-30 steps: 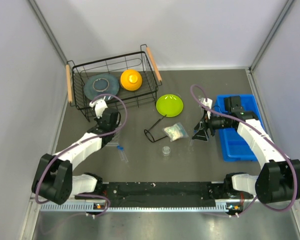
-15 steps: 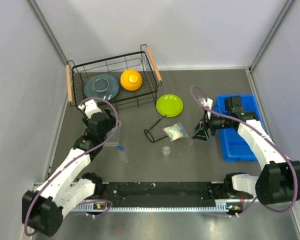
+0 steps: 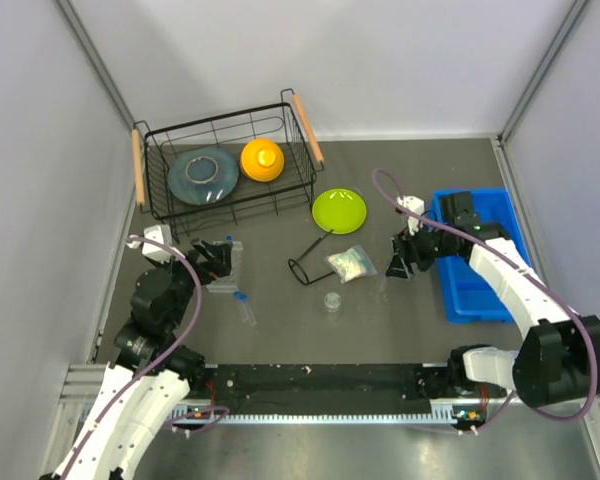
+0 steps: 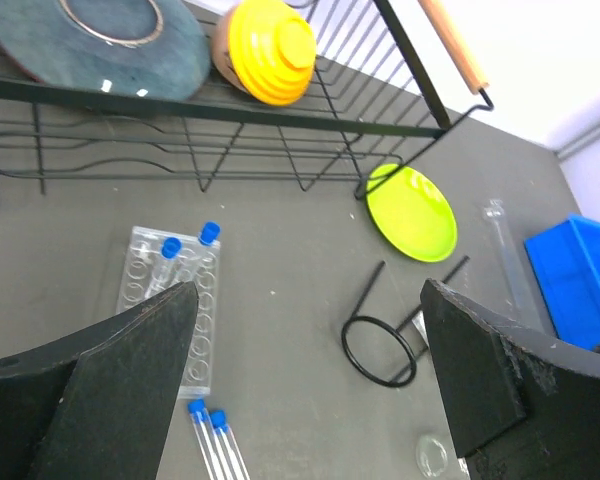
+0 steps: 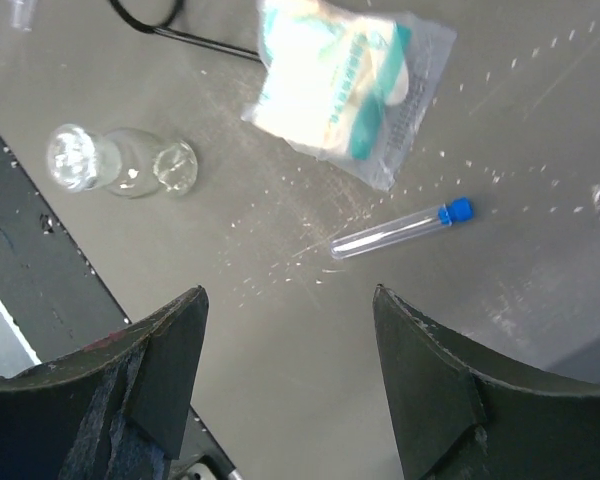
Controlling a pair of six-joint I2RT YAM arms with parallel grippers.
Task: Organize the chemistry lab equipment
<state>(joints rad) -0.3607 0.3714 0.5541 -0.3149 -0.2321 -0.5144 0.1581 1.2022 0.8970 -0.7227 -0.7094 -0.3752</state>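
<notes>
Left gripper, right gripper both gaping, empty. My right wrist shows clear blue-capped test tube beside crinkly clear packet; overhead can't.

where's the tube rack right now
In the top view the clear tube rack lies left of centre, just on the near side of the wire basket.

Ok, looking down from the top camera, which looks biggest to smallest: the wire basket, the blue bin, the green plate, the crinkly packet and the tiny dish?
Largest to smallest, as they look from the top camera:
1. wire basket
2. blue bin
3. green plate
4. crinkly packet
5. tiny dish
</notes>
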